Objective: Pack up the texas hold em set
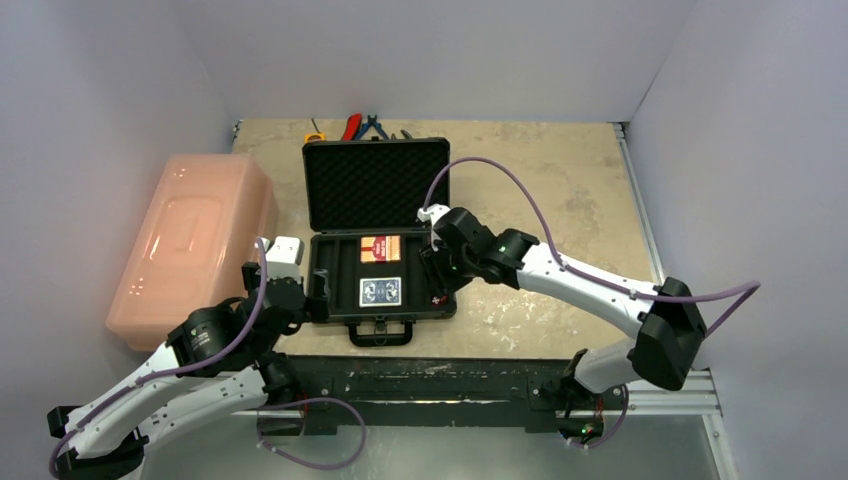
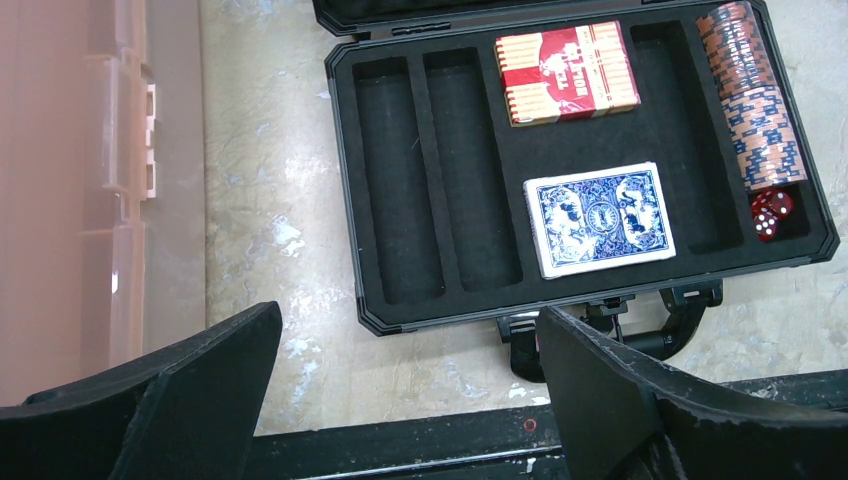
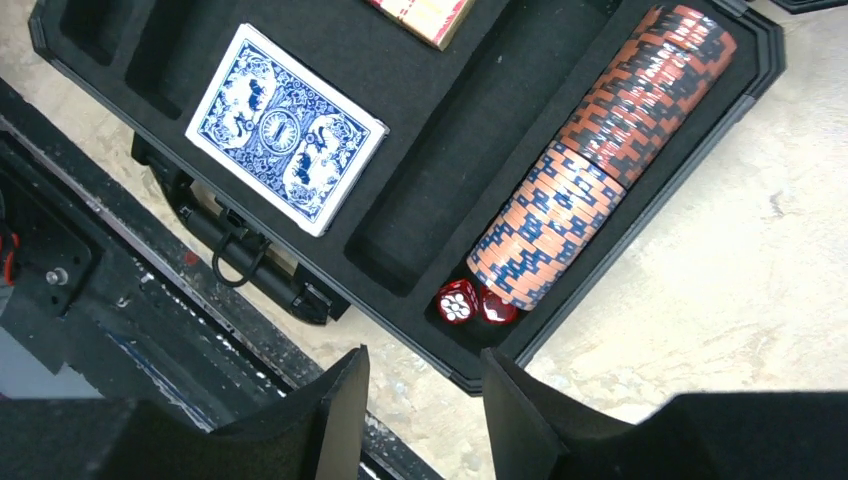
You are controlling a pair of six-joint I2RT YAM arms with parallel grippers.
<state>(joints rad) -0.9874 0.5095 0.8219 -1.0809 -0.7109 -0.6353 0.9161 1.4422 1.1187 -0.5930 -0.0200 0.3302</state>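
At far left, a pink bin [image 1: 190,240], closed, against the wall and no part of the set. Just right of it, the left gripper [image 2: 408,315], fingers spread as wide as they go and holding nothing, hovering beside the left side of the case [image 2: 344,150]. Probably kept there clear of the other arm, or ready to steady the case. Case flat on the table [image 1: 560,200], lid [image 1: 375,185] propped upright on the far side, handle [image 2: 640,335] toward the bases, so all the foam faces up for loading. Beyond the lid, at the far table edge, a tape measure [image 1: 314,136] and pliers [image 1: 352,125], not wanted here. Inside, going right: two long slots [image 2: 430,170] bare, then the red deck [image 2: 567,72] far and the blue deck [image 2: 600,218] near, each flat in its own recess. One more long slot bare, then the rightmost slot with two chip rolls [image 2: 755,110] end to end, laid on their sides so the foam walls keep the stacks together. At the near end of that slot, two dice [image 2: 771,212], tucked in touching the chips. Above that corner, the right gripper [image 3: 425,355], fingers partly apart, pinching nothing, well posed for dropping small pieces in. By the look of it, all pieces in, with only closing and latching the lid left.
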